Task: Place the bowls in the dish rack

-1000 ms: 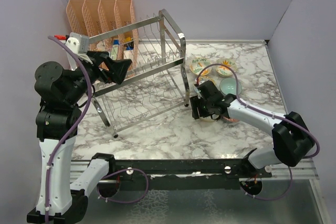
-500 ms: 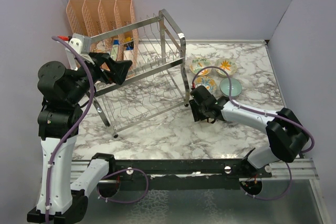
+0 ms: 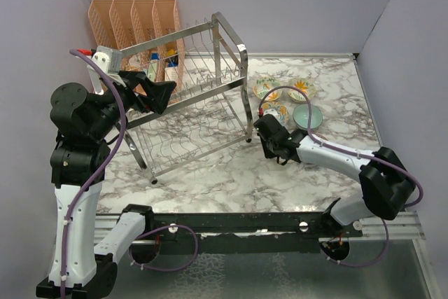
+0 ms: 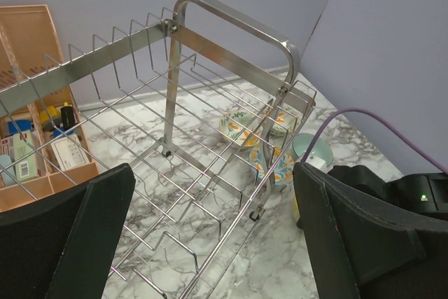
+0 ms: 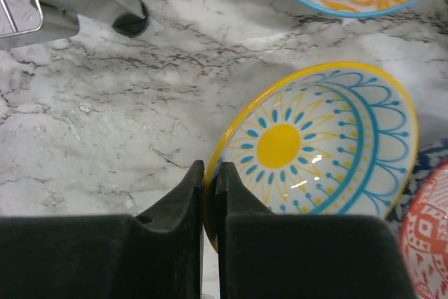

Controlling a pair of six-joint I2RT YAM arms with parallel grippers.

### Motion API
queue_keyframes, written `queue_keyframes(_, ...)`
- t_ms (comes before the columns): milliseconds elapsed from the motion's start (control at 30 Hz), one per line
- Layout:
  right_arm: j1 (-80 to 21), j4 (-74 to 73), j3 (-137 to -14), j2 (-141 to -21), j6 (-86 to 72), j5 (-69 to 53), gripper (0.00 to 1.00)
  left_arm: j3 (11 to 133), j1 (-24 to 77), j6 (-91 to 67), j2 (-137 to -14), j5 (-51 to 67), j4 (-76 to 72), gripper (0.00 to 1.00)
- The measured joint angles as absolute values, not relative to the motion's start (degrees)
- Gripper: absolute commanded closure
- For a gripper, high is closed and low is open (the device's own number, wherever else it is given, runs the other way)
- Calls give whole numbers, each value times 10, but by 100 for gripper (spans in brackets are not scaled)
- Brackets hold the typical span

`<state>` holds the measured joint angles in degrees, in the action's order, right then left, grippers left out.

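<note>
My right gripper (image 5: 208, 169) is shut on the near rim of a yellow-and-teal sunburst bowl (image 5: 315, 145), which is tilted on the marble. In the top view that gripper (image 3: 269, 138) sits just right of the dish rack's foot and hides the bowl. Other bowls cluster behind it: a green-leaf one (image 3: 264, 89), an orange-flower one (image 3: 301, 90), a blue-yellow one (image 3: 278, 111) and a teal one (image 3: 308, 115). The chrome dish rack (image 3: 241, 54) stands left of them. My left gripper (image 3: 157, 92) hovers open over the rack (image 4: 231, 29), nothing between its fingers (image 4: 364, 243).
A peach-orange plastic organizer (image 3: 133, 22) with small items stands behind the rack against the back wall. A red-patterned bowl (image 5: 427, 236) lies at the right edge of the right wrist view. The rack's black foot (image 5: 129, 19) is close to the held bowl. Purple walls enclose the table.
The right gripper's jaws have closed onto the sunburst bowl's rim, and the gripper has shifted slightly toward the rack. The left arm has barely moved.
</note>
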<state>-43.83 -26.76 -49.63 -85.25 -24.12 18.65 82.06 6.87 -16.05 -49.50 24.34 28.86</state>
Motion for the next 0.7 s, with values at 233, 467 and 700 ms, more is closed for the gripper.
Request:
queue_keyframes(233,-439,-299,-496,-787,-260,182,99,821,69,-161,-495,241,289,1)
queue_keyframes(467,-440,-328,-512,-687,-269,115,99,821,69,-161,-495,240,289,1)
queue_keyframes(700,-502,-333,-535,-623,-282,37,99,832,69,-161,-500,240,292,1)
